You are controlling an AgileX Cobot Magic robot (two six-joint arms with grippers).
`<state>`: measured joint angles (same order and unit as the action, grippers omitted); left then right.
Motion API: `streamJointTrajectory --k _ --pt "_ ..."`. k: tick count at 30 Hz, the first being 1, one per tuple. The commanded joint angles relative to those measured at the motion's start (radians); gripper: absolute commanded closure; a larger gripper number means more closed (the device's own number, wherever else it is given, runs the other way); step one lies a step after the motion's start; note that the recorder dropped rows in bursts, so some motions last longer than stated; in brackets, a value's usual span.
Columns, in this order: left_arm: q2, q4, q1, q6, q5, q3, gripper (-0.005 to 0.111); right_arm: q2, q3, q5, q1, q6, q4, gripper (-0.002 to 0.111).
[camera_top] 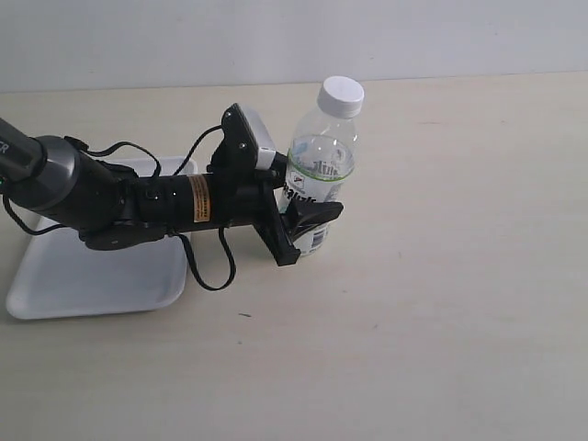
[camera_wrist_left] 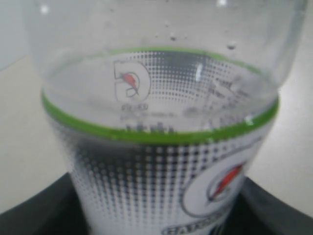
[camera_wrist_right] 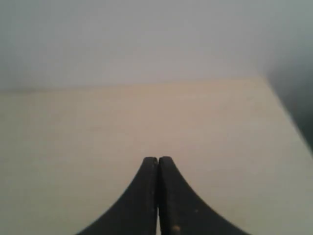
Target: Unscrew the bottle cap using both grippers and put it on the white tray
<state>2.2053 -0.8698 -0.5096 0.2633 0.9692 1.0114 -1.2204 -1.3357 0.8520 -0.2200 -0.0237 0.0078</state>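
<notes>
The clear bottle [camera_top: 321, 161] stands on the table just right of the tray, leaning slightly, with its white bottle cap [camera_top: 341, 95] screwed on top. My left gripper [camera_top: 312, 200] reaches in from the left and is shut on the bottle's labelled lower body; one black finger [camera_top: 317, 214] crosses its front. The left wrist view is filled by the bottle [camera_wrist_left: 161, 147], with a black finger [camera_wrist_left: 29, 218] against each side. The cap is out of that view. My right gripper [camera_wrist_right: 158, 159] is shut on nothing above bare table and is outside the exterior view.
The white tray [camera_top: 92, 276] lies at the left, partly under the left arm [camera_top: 110, 197] and its cable loop [camera_top: 207, 266]. Beige table [camera_top: 441, 294] spreads to the right and front of the bottle. A pale wall runs along the back.
</notes>
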Motion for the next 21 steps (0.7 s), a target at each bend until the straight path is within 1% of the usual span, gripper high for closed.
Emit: streamJointTrajectory --k 1,2,4,7,10,13,16,21 --pt "-0.007 -0.011 0.001 -0.001 -0.049 0.001 0.107 -0.151 -0.070 0.248 0.000 -0.159 0.314 0.108" --pt "-0.007 -0.011 0.001 -0.001 -0.051 0.001 0.107 -0.178 -0.074 0.284 0.014 -0.174 0.381 0.108" --pt "-0.007 -0.013 0.001 -0.001 -0.055 0.001 0.107 -0.226 -0.085 0.339 0.061 -0.203 0.411 0.108" --pt "-0.007 -0.016 0.001 -0.001 -0.055 0.001 0.107 -0.283 -0.101 0.369 0.169 -0.189 0.345 0.108" --pt "-0.007 -0.018 0.001 -0.001 -0.055 0.001 0.107 -0.337 -0.121 0.369 0.289 -0.119 0.267 0.108" --pt "-0.007 -0.018 0.001 -0.001 -0.055 0.001 0.107 -0.397 -0.163 0.369 0.387 -0.104 0.241 0.108" --pt "-0.007 -0.018 0.001 -0.001 -0.055 0.001 0.107 -0.455 -0.239 0.369 0.448 -0.104 0.243 0.108" --pt "-0.007 -0.018 0.001 -0.001 -0.055 0.001 0.107 -0.505 -0.364 0.369 0.494 -0.104 0.243 0.107"
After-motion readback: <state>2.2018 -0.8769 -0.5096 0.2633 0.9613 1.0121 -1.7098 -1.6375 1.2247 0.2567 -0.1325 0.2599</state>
